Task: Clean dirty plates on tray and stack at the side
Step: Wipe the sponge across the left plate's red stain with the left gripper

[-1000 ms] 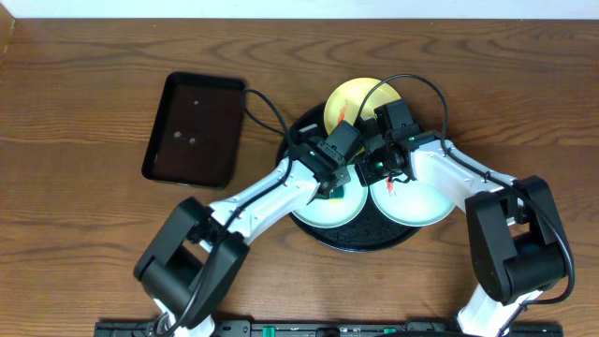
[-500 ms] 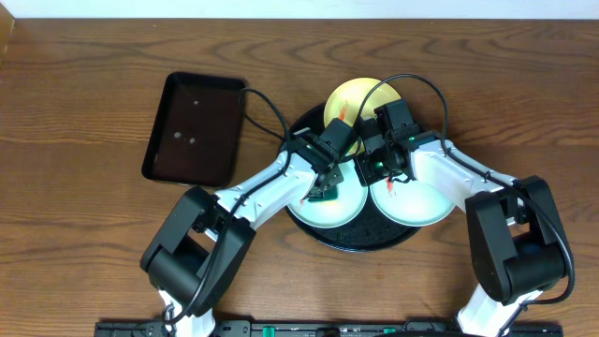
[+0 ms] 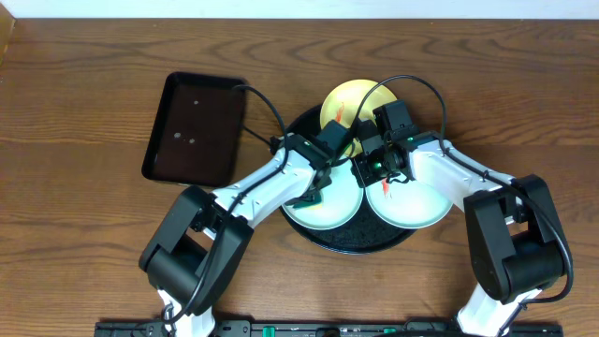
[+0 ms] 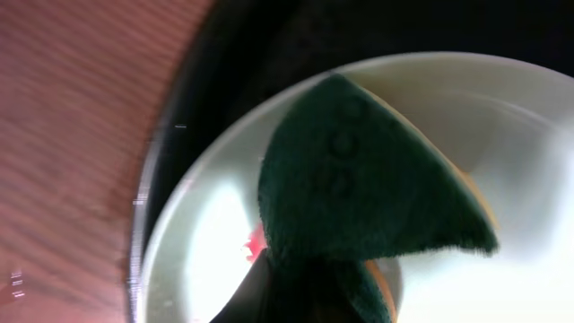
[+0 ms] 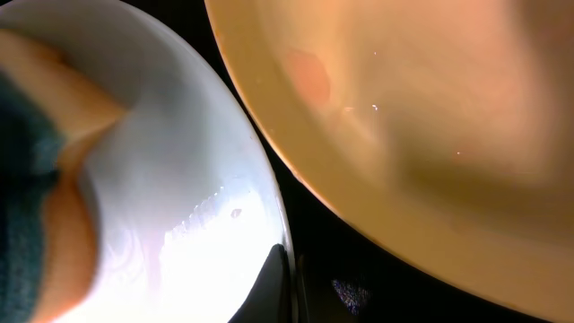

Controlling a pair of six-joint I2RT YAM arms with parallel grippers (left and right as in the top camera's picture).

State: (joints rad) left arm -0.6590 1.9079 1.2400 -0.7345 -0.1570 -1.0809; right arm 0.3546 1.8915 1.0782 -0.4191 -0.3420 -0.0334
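Note:
The round black tray holds three plates: a pale yellow one at the back, a whitish one at front left and another at front right with a red smear. My left gripper is shut on a green sponge and presses it onto the front-left plate, beside a small red smear. My right gripper is shut on that same plate's rim. The yellow plate, with an orange smear, lies just beyond it.
A smaller rectangular black tray with a few crumbs sits on the wooden table to the left. Both arms cross over the round tray, and the right one's cable loops above the yellow plate.
My left gripper has slid the sponge leftward and toward the front across the front-left plate. The right gripper has kept its hold on the rim.

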